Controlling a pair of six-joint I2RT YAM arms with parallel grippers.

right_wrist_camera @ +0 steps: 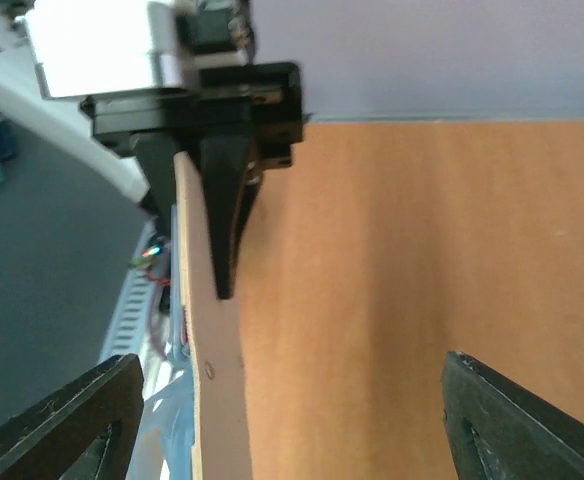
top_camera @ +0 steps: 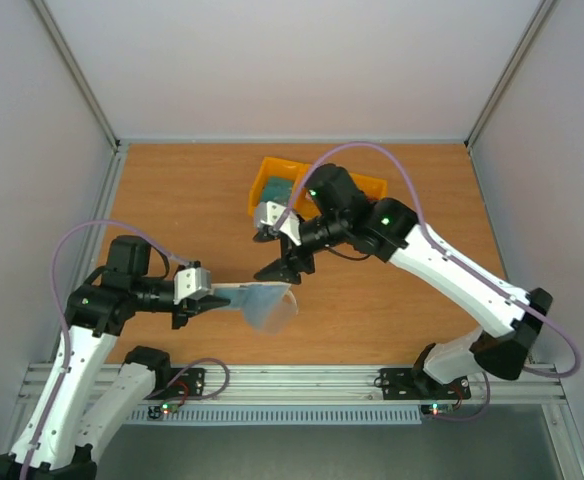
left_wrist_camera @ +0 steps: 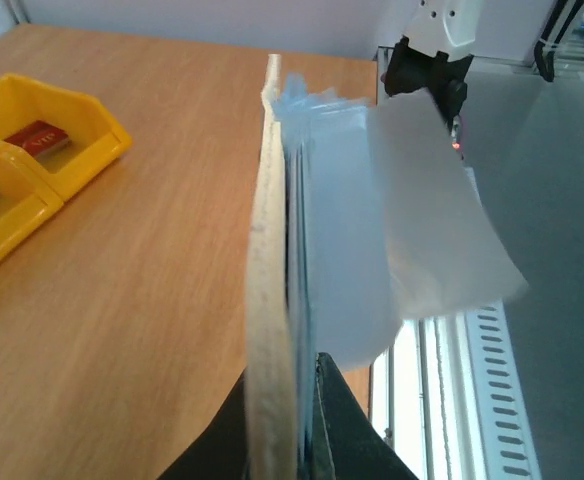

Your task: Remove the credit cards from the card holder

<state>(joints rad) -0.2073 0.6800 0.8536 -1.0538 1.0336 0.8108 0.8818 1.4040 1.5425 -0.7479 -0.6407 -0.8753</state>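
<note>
My left gripper (top_camera: 212, 300) is shut on one end of the card holder (top_camera: 264, 305) and holds it on edge above the table. In the left wrist view the holder's cream cover (left_wrist_camera: 269, 280) faces left, and its translucent grey-blue pockets (left_wrist_camera: 347, 240) fan out to the right. My right gripper (top_camera: 280, 268) hangs open just above the holder's far end. In the right wrist view the cream holder (right_wrist_camera: 207, 380) stands between its spread fingers (right_wrist_camera: 67, 420), close to the left one. A teal credit card (top_camera: 277, 187) and a dark red credit card (left_wrist_camera: 37, 140) lie in the yellow tray.
The yellow three-compartment tray (top_camera: 262, 172) stands at the back of the table, behind the right arm's wrist. The slotted metal rail (top_camera: 302, 410) runs along the near table edge, just beyond the holder's lower side.
</note>
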